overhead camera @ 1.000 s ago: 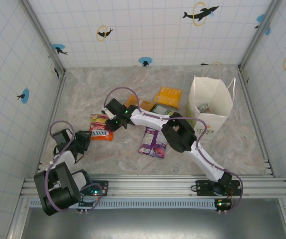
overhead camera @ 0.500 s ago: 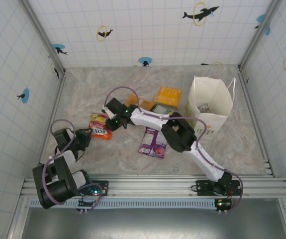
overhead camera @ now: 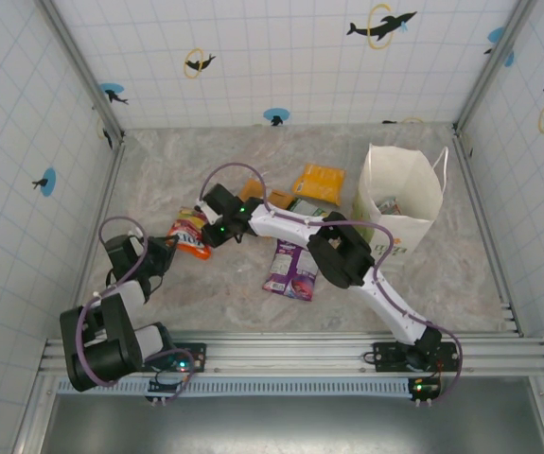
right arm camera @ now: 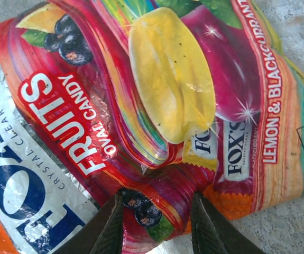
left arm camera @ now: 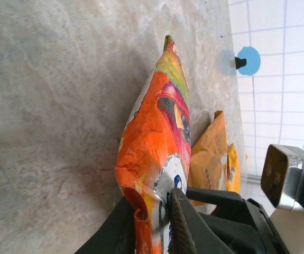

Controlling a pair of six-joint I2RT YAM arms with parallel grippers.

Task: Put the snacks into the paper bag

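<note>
- The left gripper [left arm camera: 157,214], at the near left, is pinching the near edge of the candy packet [left arm camera: 159,132] between almost closed fingers. It is holding the packet up on its edge over the marble table [left arm camera: 51,106].
- The packet is looking light, thin and glossy. Its foil film is crumpling and sagging rather than keeping its shape, and the loose sweets inside are probably shifting its weight about. The printed faces are likely slippery, so the flat crimped seams at either end are offering the surest hold.
- The right gripper [right arm camera: 157,222], just beyond, is straddling the packet's opposite side edge with its fingers partly apart. The film is puckering between them, but I cannot tell whether they are clamping it or only pressing on it.
- A purple packet [overhead camera: 292,270] is lying flat mid-table, with the right arm crossing over one side of it.
- Farther back, a yellow-orange packet [left arm camera: 212,159] and a green packet [overhead camera: 305,206] are showing in part from behind the same arm. An orange packet [overhead camera: 319,182] is lying in the open beside them. Their print is too small to read.
- The paper bag [overhead camera: 402,194] is standing upright at the far right with its mouth open, well apart from the held packet. Something is lying inside it, too dim to name. Its thin walls are likely to tip if knocked.
</note>
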